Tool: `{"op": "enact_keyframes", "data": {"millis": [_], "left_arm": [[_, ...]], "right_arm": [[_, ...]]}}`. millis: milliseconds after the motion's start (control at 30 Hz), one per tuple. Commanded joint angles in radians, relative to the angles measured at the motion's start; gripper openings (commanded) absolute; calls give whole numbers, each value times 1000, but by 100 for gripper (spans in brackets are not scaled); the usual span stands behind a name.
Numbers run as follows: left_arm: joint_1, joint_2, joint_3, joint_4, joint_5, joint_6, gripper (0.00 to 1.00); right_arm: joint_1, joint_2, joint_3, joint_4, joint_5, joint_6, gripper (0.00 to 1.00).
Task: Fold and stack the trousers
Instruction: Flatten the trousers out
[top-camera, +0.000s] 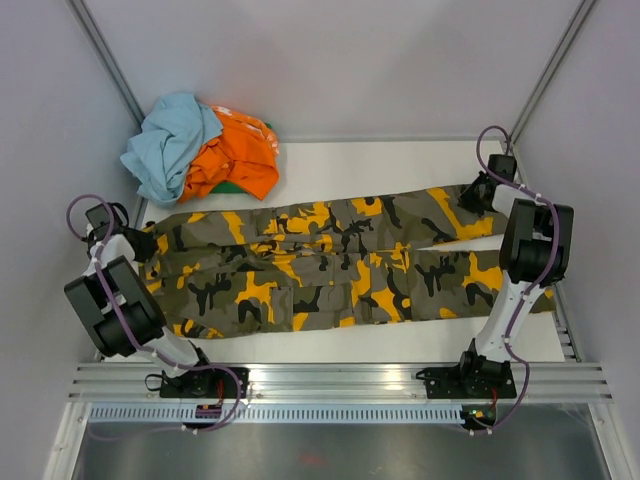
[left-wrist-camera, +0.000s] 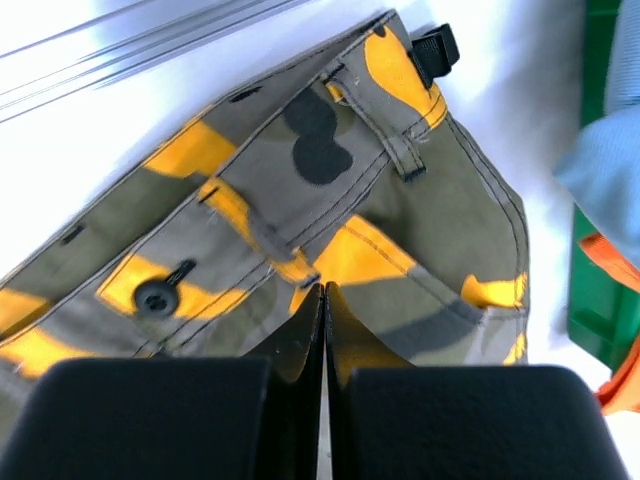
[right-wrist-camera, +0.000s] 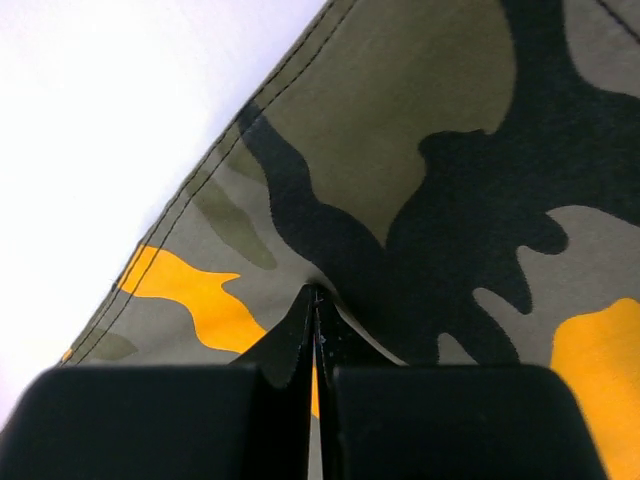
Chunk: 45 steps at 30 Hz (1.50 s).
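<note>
The white surface (top-camera: 380, 165) carries the trousers (top-camera: 320, 265). They lie spread flat across its middle with the two legs side by side, the waist toward the left arm and the hems toward the right arm. At the far left corner, near the waist, a light blue garment (top-camera: 170, 140) is heaped against an orange garment (top-camera: 235, 155). The left pincer (left-wrist-camera: 322, 300) is closed, its tips hovering above the camouflage cloth just below the waistband. A black button (left-wrist-camera: 157, 297) sits off to one side and a belt loop (left-wrist-camera: 405, 155) lies further up. The right pincer (right-wrist-camera: 315, 300) is also closed, nipping a small pucker of leg cloth near the stitched edge.
</note>
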Motion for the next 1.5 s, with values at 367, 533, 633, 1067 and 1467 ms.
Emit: {"op": "enact_keyframes", "data": {"millis": [367, 533, 633, 1067, 1467], "left_arm": [[-154, 325, 269, -20, -157, -41, 2], [-152, 411, 372, -54, -145, -70, 2], [-166, 451, 425, -60, -136, -82, 2], [-249, 652, 692, -117, -129, -108, 2], [-250, 389, 610, -123, -169, 56, 2]], "right_arm": [[-43, -94, -222, 14, 116, -4, 0], [-57, -98, -258, 16, 105, -11, 0], [-59, -92, -258, 32, 111, 1, 0], [-59, -11, -144, 45, 84, 18, 0], [-56, -85, -164, 77, 13, 15, 2]]}}
